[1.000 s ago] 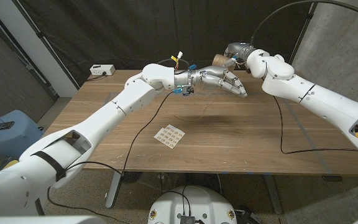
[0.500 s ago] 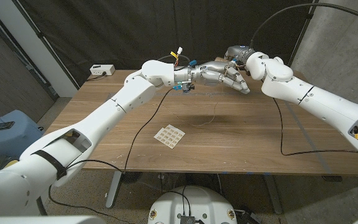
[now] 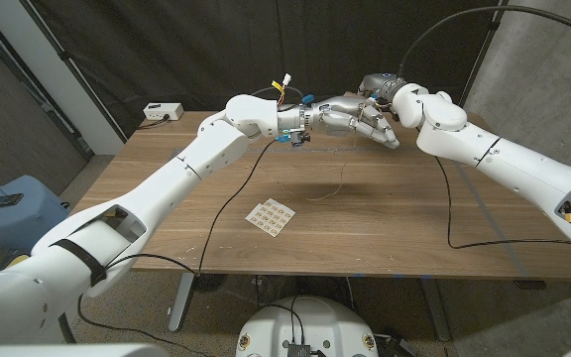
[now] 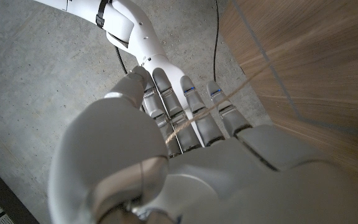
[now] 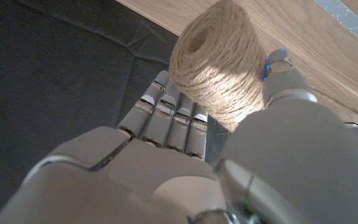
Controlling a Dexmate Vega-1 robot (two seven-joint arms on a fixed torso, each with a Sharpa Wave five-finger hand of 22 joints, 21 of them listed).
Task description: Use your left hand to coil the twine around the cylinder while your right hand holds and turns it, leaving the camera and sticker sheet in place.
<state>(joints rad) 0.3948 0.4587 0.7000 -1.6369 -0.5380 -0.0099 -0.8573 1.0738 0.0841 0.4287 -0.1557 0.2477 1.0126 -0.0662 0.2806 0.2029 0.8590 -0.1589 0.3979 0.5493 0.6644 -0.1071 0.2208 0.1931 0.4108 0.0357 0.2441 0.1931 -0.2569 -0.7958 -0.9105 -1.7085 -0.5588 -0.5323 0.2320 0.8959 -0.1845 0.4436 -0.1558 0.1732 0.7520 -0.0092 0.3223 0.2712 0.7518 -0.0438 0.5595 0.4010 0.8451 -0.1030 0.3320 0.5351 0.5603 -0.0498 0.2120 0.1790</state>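
Above the far edge of the wooden table [image 3: 385, 213], the robot's two hands meet in mid-air. The right hand [image 5: 166, 168] grips the cylinder [image 5: 219, 59], a spool thickly wound with pale twine, between its thumb and its straight fingers [image 5: 166, 115], the spool's hollow end showing in the right wrist view. The left hand [image 3: 357, 117] reaches across in front of it with fingers extended and close together; in the left wrist view a strand of twine [image 4: 225, 102] runs across those fingers [image 4: 194, 112] toward the table, though whether the hand pinches the strand or merely carries it cannot be told. In the head view a loose length of twine hangs from the hands and curls down to the tabletop near its middle. The sticker sheet [image 3: 270, 215] lies flat on the table, nearer the robot and well apart from both hands. A small white box [image 3: 163, 111] sits at the far left corner, and a black cable [image 3: 451, 203] trails across the right side.
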